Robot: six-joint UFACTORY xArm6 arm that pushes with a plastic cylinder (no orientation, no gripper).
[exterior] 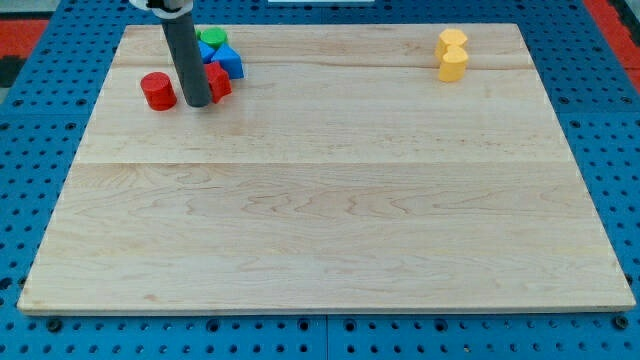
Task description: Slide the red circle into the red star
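Note:
The red circle lies near the board's top left. The red star lies a short way to its right, partly hidden behind my dark rod. My tip rests on the board between the two, close against the star's left side and a small gap right of the circle. Behind the star sit two blue blocks and a green block, bunched together.
Two yellow blocks sit touching each other near the board's top right. The wooden board lies on a blue pegboard surface.

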